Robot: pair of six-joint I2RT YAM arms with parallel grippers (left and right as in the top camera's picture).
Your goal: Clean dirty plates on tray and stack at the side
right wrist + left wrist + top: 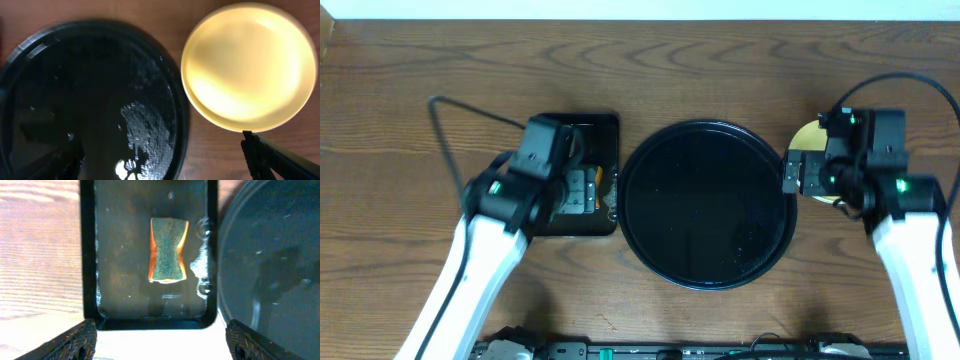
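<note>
Hovering above the yellow plate (250,67), which lies at 3 o'clock of the round tray (708,205), the right gripper (162,165) gapes empty; the left gripper (161,342) gapes likewise over the sponge (168,250).

Glossy black tray (95,100) w/ wet sheen; smooth yellow plastic plate (250,65); grained wood table (420,80).

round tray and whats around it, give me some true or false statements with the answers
1. The round tray holds no plates. True.
2. The yellow plate sits on the round tray. False: it lies on the table beside the tray's rim.
3. A sponge lies in the rectangular tray. True.
4. The left gripper is clamped on the sponge. False: it is open and apart from the sponge.
</note>
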